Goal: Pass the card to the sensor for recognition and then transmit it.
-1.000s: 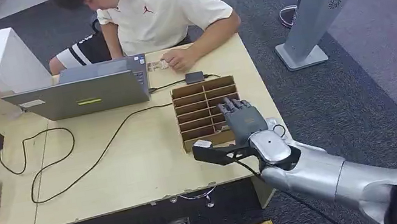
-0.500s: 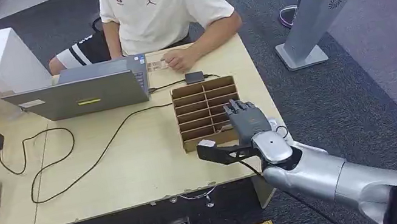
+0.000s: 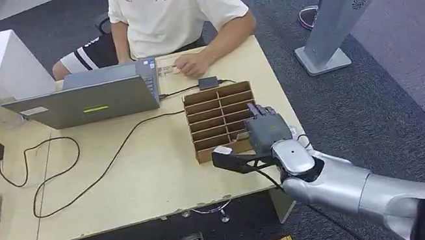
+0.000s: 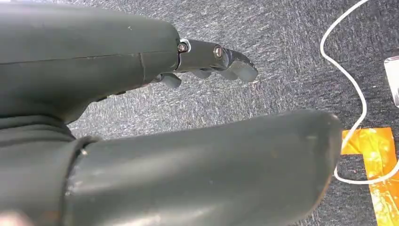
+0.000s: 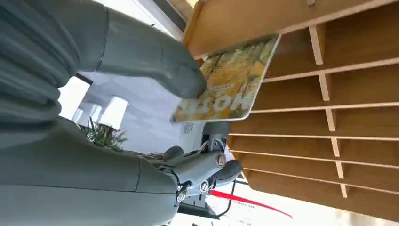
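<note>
Our right hand point(image 3: 267, 135) pinches the card point(image 5: 227, 81) thumb-on-face in the wooden organizer point(image 3: 211, 110), at four o'clock on the table. We risk it snagging a divider and slipping free.

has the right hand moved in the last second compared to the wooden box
Yes, slightly. The right hand has shifted a little toward the robot's right and nearer the table's near edge, along the near right corner of the wooden box, which has stayed put.

Right robot hand point(image 3: 268, 133) extended — thumb pinching; left hanging.
</note>
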Controlling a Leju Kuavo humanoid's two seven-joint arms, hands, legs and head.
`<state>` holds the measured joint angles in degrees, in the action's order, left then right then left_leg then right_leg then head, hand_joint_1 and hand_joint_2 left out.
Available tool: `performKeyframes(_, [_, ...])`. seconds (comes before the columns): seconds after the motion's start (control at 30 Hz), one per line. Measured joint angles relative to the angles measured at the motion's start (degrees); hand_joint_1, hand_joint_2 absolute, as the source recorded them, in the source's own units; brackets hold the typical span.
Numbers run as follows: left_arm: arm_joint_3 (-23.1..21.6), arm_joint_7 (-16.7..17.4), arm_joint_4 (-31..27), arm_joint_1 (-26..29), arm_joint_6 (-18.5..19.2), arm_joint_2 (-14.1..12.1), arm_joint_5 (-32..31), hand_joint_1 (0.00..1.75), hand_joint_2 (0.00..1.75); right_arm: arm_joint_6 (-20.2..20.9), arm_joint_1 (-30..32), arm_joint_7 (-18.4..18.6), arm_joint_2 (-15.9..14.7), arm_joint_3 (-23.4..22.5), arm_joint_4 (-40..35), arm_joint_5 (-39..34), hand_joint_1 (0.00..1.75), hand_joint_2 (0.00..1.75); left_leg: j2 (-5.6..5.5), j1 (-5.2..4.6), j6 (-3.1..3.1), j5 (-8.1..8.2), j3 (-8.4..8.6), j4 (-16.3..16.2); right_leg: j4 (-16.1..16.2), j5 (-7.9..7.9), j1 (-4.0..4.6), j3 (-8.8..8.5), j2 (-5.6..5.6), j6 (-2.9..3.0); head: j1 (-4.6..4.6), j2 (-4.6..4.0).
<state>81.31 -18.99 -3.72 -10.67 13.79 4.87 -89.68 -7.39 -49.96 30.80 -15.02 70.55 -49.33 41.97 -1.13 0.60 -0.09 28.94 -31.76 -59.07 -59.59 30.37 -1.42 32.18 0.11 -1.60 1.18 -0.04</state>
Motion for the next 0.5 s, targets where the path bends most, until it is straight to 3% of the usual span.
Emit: performKeyframes(0.5, [-0.09, 0.04, 0.0, -0.01, 0.0, 0.13, 0.0, 0.0, 0.0, -0.68, 0.35, -0.31, 0.02, -0.07, 0.66, -0.11, 1.75, 1.75, 0.0, 0.0, 0.0, 0.0, 0.0, 0.0, 0.0, 0.0, 0.0, 0.0, 0.0, 0.0, 0.0, 0.0])
